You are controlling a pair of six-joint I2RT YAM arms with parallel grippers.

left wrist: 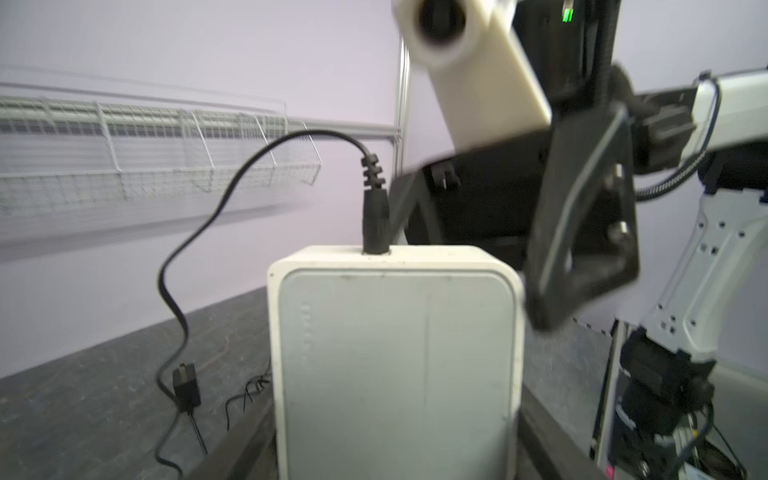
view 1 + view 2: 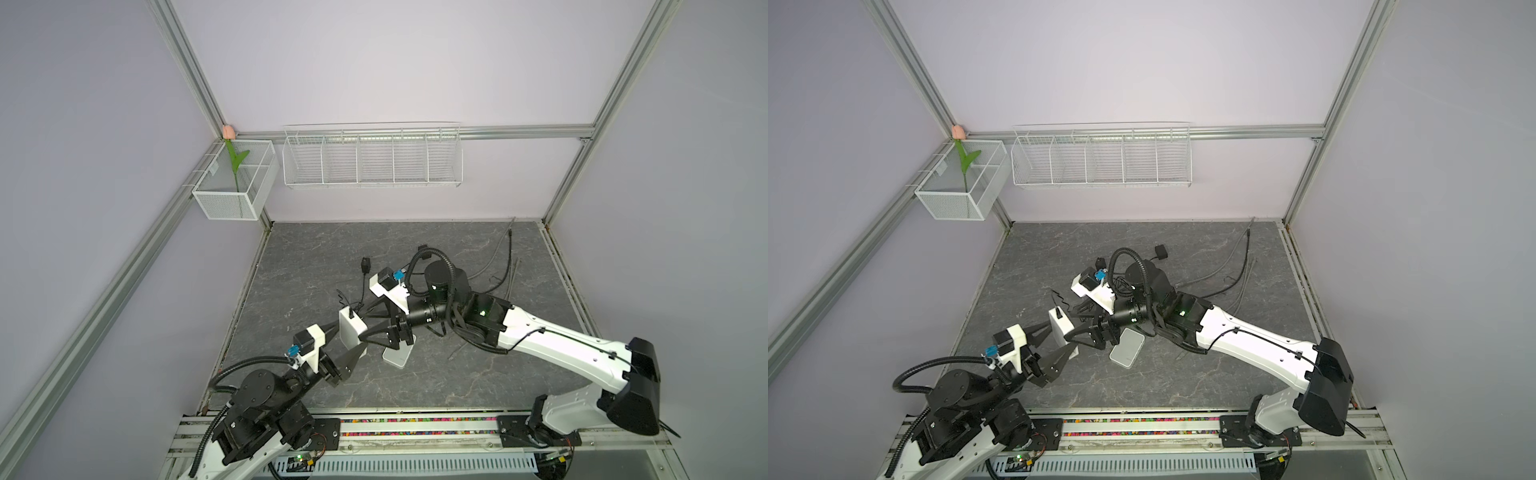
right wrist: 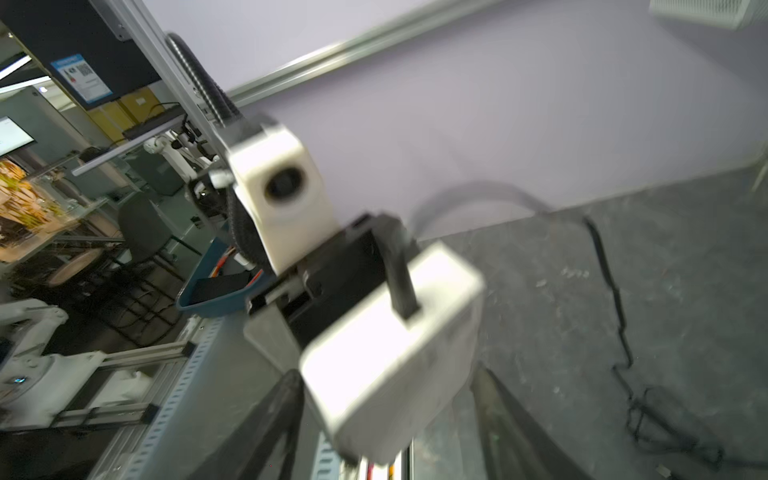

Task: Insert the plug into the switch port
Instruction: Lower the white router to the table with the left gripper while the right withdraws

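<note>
The left gripper (image 2: 353, 336) clamps the white switch (image 1: 395, 353) upright by its sides. The black plug (image 1: 376, 220) sits in the top port. We judge its moulded body stiff and its cord limp, so grasp the body. The right gripper (image 3: 386, 374) is spread wide and empty. Only the left wrist view shows the seating sharply.

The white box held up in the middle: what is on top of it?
A black plug sticks out of the top edge of the switch; its cable loops down to the table. The port itself is hidden by the plug's body.
</note>
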